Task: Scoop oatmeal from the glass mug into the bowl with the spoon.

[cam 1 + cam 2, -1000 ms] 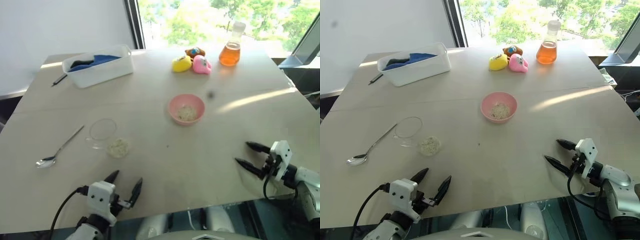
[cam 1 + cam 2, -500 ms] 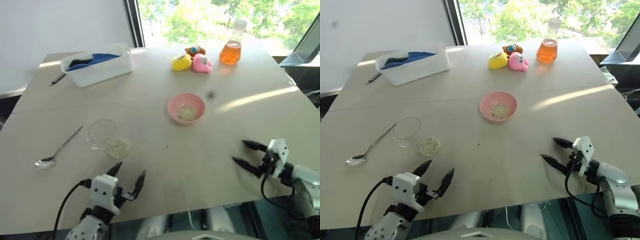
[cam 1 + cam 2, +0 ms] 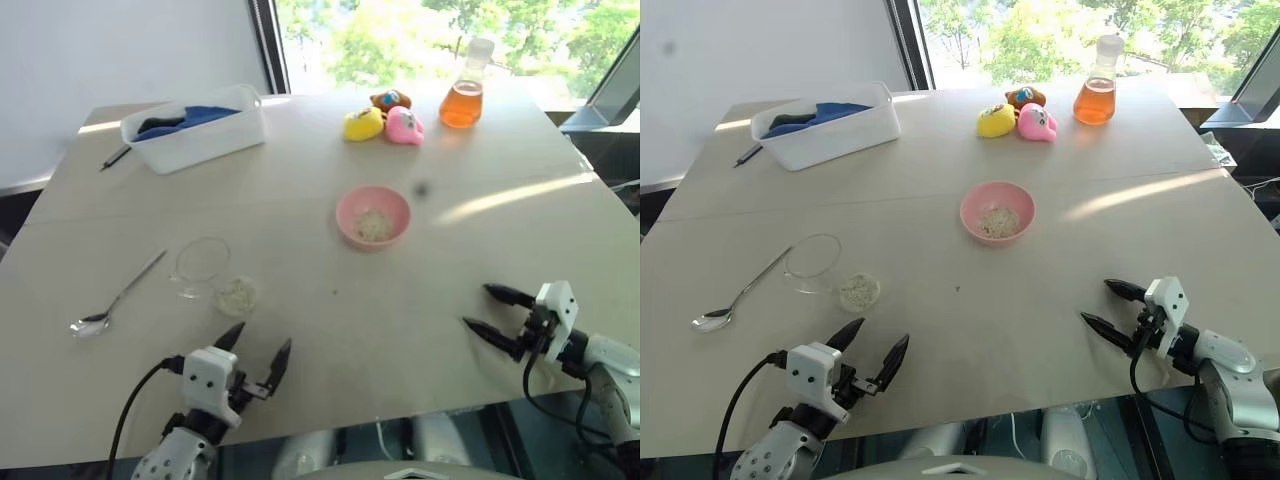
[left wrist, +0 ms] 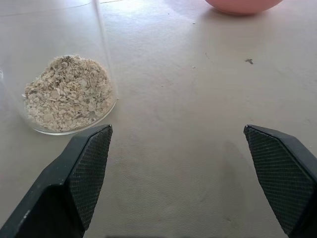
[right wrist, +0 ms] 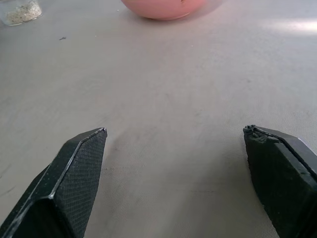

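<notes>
bowl (image 4: pixel 242 5) cut off — mug (image 4: pixel 29 74) too

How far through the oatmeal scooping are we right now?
Some oatmeal already lies in the pink bowl. More remains in the glass mug. Nothing is in hand: the spoon lies on the table left of the mug, and the left gripper and right gripper hover with jaws open. Left: pick up the spoon, scoop the rest across.
</notes>
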Available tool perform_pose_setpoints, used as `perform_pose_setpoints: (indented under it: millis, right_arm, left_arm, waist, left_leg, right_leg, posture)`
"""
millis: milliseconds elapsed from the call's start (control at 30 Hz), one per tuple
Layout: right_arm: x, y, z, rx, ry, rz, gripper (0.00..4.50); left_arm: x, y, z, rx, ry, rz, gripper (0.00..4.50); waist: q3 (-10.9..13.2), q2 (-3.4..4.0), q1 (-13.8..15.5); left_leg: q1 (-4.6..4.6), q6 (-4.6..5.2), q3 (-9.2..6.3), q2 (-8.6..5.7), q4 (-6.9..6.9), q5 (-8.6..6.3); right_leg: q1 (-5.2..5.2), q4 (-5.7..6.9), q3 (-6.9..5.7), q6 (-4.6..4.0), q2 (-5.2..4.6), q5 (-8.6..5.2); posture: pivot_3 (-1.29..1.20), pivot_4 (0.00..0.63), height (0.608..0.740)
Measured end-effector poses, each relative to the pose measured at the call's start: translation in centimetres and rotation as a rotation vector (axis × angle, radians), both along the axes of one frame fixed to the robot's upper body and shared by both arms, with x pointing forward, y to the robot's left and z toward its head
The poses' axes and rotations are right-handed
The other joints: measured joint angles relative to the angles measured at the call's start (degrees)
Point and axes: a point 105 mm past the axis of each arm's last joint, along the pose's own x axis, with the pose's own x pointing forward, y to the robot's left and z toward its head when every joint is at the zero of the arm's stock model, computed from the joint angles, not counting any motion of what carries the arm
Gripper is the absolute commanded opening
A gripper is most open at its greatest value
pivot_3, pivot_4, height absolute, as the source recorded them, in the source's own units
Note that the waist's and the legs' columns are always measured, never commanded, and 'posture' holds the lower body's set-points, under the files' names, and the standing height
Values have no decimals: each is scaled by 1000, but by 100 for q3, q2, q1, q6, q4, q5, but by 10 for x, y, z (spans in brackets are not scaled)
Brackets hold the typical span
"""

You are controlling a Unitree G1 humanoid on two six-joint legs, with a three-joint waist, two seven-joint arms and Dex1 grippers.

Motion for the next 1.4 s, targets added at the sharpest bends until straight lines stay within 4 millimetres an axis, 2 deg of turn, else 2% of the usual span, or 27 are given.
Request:
perform_pose_setpoints:
  millis: [167, 367, 467, 533, 600, 767, 867, 1067, 1200, 1333, 1400]
  right_arm:
    - [-1, 9, 3, -7, 16, 51, 4442]
    - [-4, 45, 26, 52, -10, 223, 4442]
    - [-8, 68, 44, 73, -46, 322, 4442]
    - [-15, 87, 59, 80, -82, 424, 4442]
    - [-26, 104, 73, 68, -128, 532, 4442]
    - [-34, 123, 89, 58, -167, 642, 4442]
    - [-34, 126, 96, 53, -175, 653, 4442]
    - [-32, 125, 94, 55, -165, 627, 4442]
    - [-30, 126, 93, 60, -167, 605, 4442]
    - [-29, 127, 94, 74, -182, 593, 4442]
    - [-28, 127, 93, 78, -183, 590, 4442]
  left_arm:
    - [-6, 8, -3, -84, 55, 61, 4500]
    - [-13, 48, 9, -59, 47, 147, 4500]
    - [-12, 76, 21, -17, 37, 186, 4500]
    - [-8, 108, 32, 48, 55, 219, 4500]
    - [-2, 138, 51, 105, 47, 259, 4500]
    - [14, 169, 63, 141, 83, 283, 4500]
    - [20, 179, 69, 154, 96, 290, 4500]
    - [33, 203, 67, 182, 166, 321, 4500]
    - [41, 219, 59, 155, 235, 325, 4500]
    - [47, 225, 42, 152, 345, 272, 4500]
    - [53, 227, 42, 153, 353, 247, 4500]
  waist:
    - [10, 5, -5]
    - [32, 16, -2]
    - [32, 15, 7]
    - [33, 14, 3]
    - [32, 14, 1]
    - [34, 6, 1]
    - [33, 4, -6]
    - [33, 5, -9]
    - [33, 4, -12]
    - [33, 5, -15]
    - [32, 7, -4]
  left_leg:
    - [-1, 2, 2, 2, -1, -1]
    - [-21, 0, -1, 7, 1, 1]
    - [-39, -15, -5, 5, 3, 10]
    - [-63, -28, -19, 7, 4, 17]
    - [-67, -28, -20, 5, 6, 18]
    - [-69, -27, -25, -4, 6, 17]
    - [-69, -28, -23, -5, 5, 17]
    - [-70, -29, -22, -3, 4, 17]
    - [-71, -29, -23, -2, 4, 18]
    - [-70, -29, -21, -3, 5, 18]
    - [-69, -29, -23, -4, 5, 18]
  right_leg:
    - [-4, 1, 2, 0, 0, 0]
    - [-22, 2, -3, 0, 4, 0]
    - [-41, 2, -7, -1, 5, 1]
    - [-64, 7, -22, -3, 28, 2]
    - [-65, 4, -21, -4, 31, 2]
    - [-66, 4, -24, -4, 25, 3]
    - [-66, 3, -22, -5, 23, 4]
    - [-78, 6, -21, -6, 25, 5]
    - [-80, 9, -23, -8, 27, 6]
    - [-80, 11, -21, -8, 27, 6]
    - [-80, 12, -24, -8, 26, 6]
  posture:
    - [0, 150, 740]
    - [0, 150, 740]
    - [0, 150, 740]
    - [0, 150, 740]
    - [0, 150, 740]
    - [0, 150, 740]
    - [0, 150, 740]
    - [0, 150, 740]
    - [0, 150, 740]
    - [0, 150, 740]
    - [0, 150, 740]
